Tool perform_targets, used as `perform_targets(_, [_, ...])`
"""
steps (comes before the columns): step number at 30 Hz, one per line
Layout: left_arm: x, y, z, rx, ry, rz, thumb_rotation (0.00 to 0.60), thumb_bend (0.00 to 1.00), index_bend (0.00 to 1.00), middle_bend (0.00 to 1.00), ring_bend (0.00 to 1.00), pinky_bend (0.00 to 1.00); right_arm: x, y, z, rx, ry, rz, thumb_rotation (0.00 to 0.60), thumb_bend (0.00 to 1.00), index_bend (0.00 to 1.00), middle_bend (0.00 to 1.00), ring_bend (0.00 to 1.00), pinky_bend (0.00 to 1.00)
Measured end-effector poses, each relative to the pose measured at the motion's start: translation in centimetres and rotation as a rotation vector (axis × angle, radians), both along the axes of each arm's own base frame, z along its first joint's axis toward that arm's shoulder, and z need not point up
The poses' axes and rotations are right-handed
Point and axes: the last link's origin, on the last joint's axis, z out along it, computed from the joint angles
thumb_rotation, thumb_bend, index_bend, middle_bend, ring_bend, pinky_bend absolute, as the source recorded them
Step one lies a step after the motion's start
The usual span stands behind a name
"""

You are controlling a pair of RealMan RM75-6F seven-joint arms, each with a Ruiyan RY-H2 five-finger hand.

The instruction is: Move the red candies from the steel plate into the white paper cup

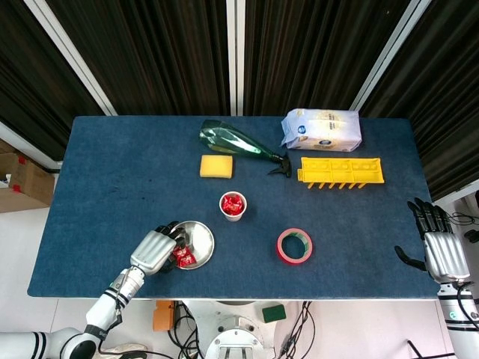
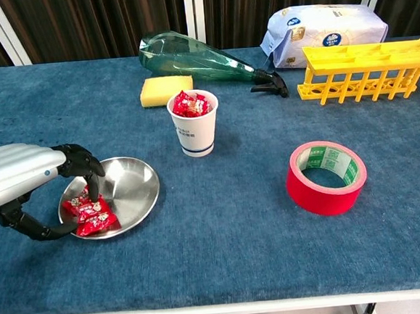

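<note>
Several red candies are lying on the steel plate, near left. Left hand is reaching over them, fingers curled, nothing gripped yet. Next: pinching one, carrying to white paper cup. Right hand is idling, fingers apart.
</note>
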Motion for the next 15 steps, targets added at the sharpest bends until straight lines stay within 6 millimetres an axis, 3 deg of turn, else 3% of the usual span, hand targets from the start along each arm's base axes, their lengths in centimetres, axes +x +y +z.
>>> perform_targets(15, [0.74, 0.58, -0.37, 0.003, 0.002, 0.002, 0.600, 0.27, 0.42, 0.22, 0.08, 0.26, -0.01, -0.01, 0.05, -0.003, -0.001, 0.000, 0.600, 0.24, 0.00, 0.00, 0.00, 0.00])
